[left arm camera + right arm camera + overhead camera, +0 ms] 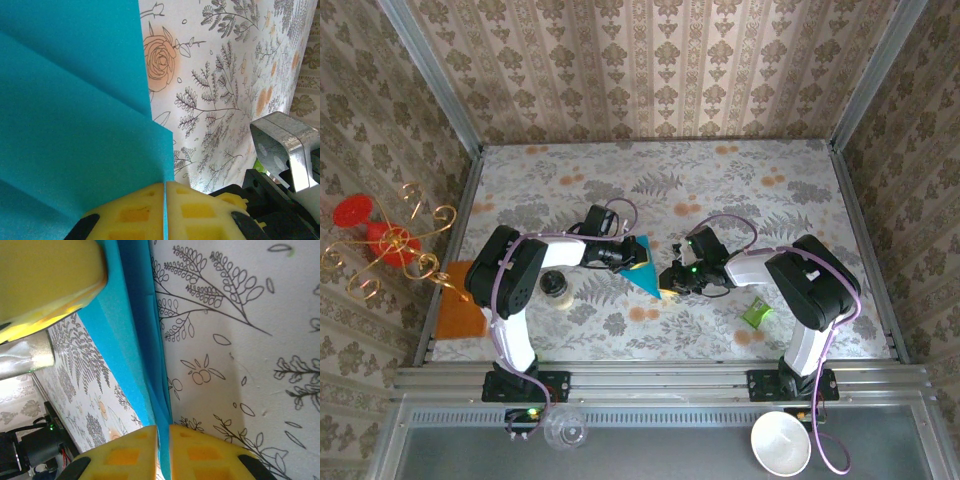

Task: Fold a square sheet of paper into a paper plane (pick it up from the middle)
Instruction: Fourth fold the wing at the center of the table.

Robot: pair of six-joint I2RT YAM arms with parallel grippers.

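Note:
The square sheet of paper [643,266] is teal-blue and folded into a layered, pointed wedge. It is held between both grippers just above the middle of the flowered table [720,180]. My left gripper [626,256] grips it from the left. In the left wrist view the sheet [70,110] shows a diagonal crease, and its edge is pinched in my left gripper [164,192], with the yellow pads pressed together. My right gripper [673,277] comes in from the right. In the right wrist view it [164,437] is shut on several stacked layers of the sheet [131,325].
A small green crumpled wrapper [756,313] lies left of the right arm's base. A round dark-lidded jar [556,286] stands by the left arm and an orange mat [460,305] lies at the table's left edge. A white bowl [781,443] and a clear cup [564,430] sit below the rail.

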